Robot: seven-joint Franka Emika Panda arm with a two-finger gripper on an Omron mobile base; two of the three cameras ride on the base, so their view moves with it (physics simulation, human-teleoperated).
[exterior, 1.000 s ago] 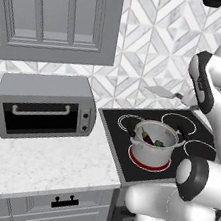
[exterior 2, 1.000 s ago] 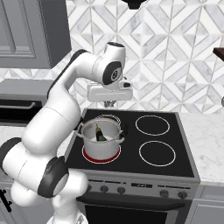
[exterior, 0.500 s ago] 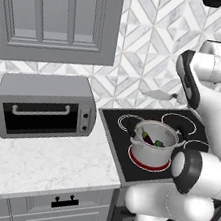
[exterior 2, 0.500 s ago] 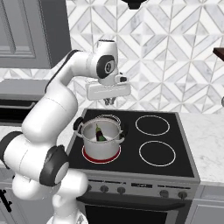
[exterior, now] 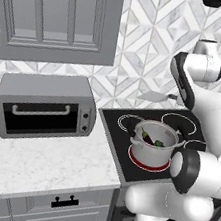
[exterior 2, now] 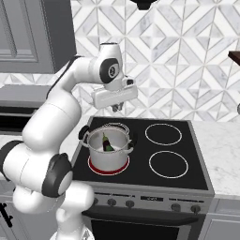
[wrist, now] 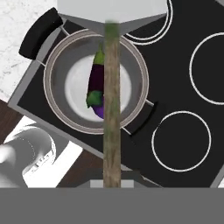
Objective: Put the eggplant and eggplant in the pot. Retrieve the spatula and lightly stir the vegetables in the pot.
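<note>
My gripper [wrist: 111, 183] is shut on the spatula [wrist: 111, 109] and hangs above the pot. Its thin handle runs straight up the hand view to the light grey blade [wrist: 111, 8]. From the left base view the blade [exterior: 153, 95] sticks out flat toward the left of the gripper [exterior: 178, 98], high over the stove. The steel pot [wrist: 52, 87] stands on the red-glowing front left burner, directly beneath the spatula. Dark purple eggplants [wrist: 96, 83] with green caps lie inside it, partly hidden behind the handle. The pot [exterior: 154, 147] [exterior 2: 108, 150] and the eggplants [exterior: 151, 138] [exterior 2: 107, 142] also show from the base.
The black stovetop [exterior 2: 164, 154] has three more burner rings. A toaster oven [exterior: 45, 104] stands on the marble counter [exterior: 48, 163] left of the stove. A grey wall cabinet [exterior: 57, 13] hangs above it. The tiled wall rises close behind the hand.
The hand with the spatula has drifted slightly left, more squarely over the pot, and the arm's upper joints have turned. The pot and eggplants have not moved.
</note>
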